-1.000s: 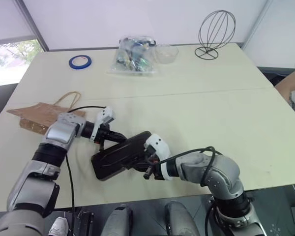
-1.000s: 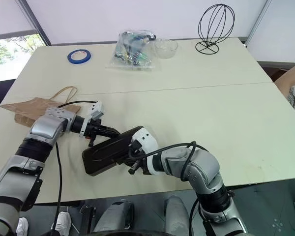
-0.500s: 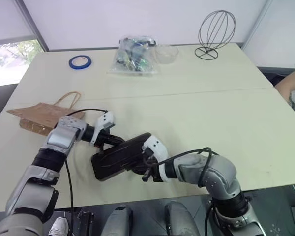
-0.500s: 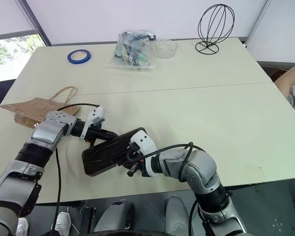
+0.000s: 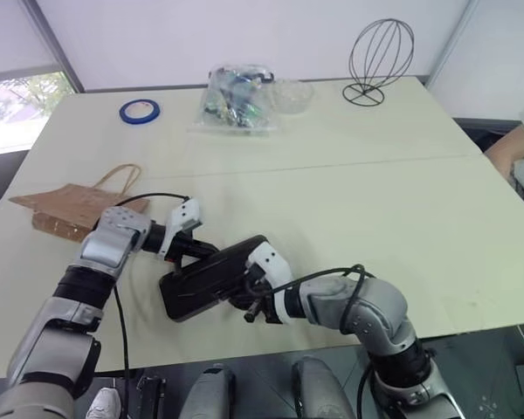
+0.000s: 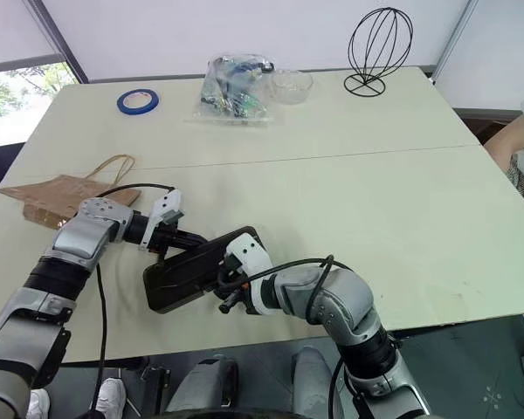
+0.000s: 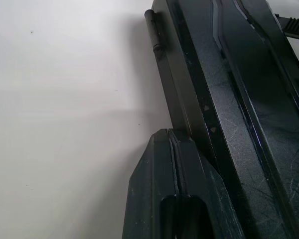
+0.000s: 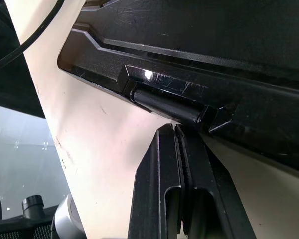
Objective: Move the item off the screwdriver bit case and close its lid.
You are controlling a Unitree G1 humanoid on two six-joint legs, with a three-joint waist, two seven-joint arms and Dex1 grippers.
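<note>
The screwdriver bit case [image 5: 211,279] lies flat and dark near the table's front edge, with its lid [image 6: 196,269] down over the tray. My left gripper [image 5: 197,250] is shut, its fingertips [image 7: 170,135] against the case's far long edge by the hinge. On the near side, my right gripper [image 5: 254,305] is also shut, fingertips [image 8: 175,130] pressed at the front latch [image 8: 177,112]. The item, a flat brown paper bag [image 5: 74,206] with loop handles, rests on the table left of the case and apart from it.
At the table's far side sit a blue tape roll [image 5: 141,111], a clear plastic bag of small parts [image 5: 236,98], a clear bowl [image 5: 293,94] and a black wire stand [image 5: 380,54]. A person's arm [image 5: 509,154] shows at the right edge.
</note>
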